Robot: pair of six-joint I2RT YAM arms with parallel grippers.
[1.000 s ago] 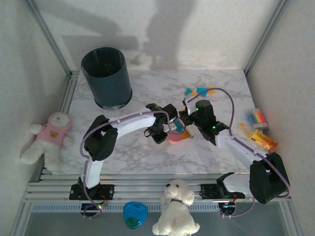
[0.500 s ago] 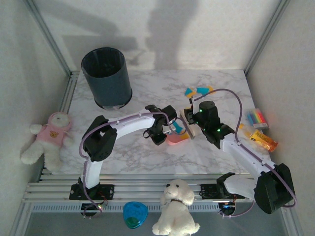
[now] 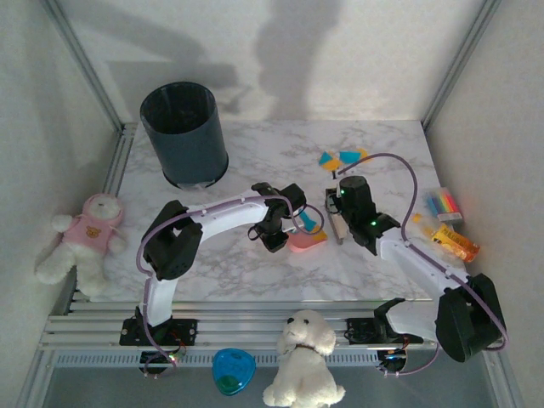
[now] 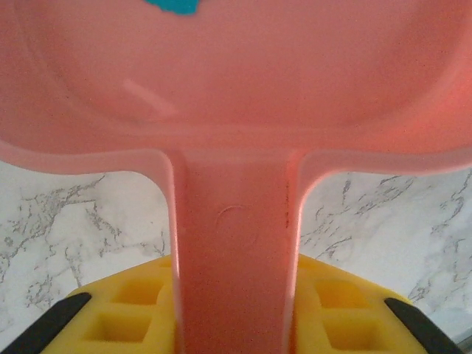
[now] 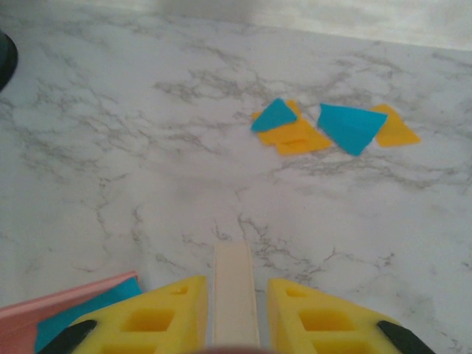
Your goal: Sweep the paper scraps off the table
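Observation:
My left gripper [image 3: 285, 223] [image 4: 232, 313] is shut on the handle of a pink dustpan [image 3: 306, 240] [image 4: 236, 88] that rests on the table [image 3: 255, 161]. A teal paper scrap [image 3: 309, 221] [image 4: 174, 5] lies inside the pan. Just right of the pan, my right gripper [image 3: 338, 212] [image 5: 234, 313] is shut on a cream brush [image 3: 335, 224] [image 5: 234, 284] that points at the marble. A small cluster of orange-yellow and teal paper scraps [image 3: 343, 158] [image 5: 332, 127] lies beyond it, toward the far edge. The pan's corner [image 5: 59, 304] shows low at the left of the right wrist view.
A dark bin [image 3: 184, 132] stands at the back left. A striped block [image 3: 444, 202] and an orange-yellow bottle toy [image 3: 450, 240] lie at the right edge. A teddy bear [image 3: 85, 238] sits off the left side, and a white plush dog [image 3: 303, 357] by the near rail.
My right gripper has drawn the brush back from the dustpan's mouth, a little to the right. The left gripper and pan have stayed put.

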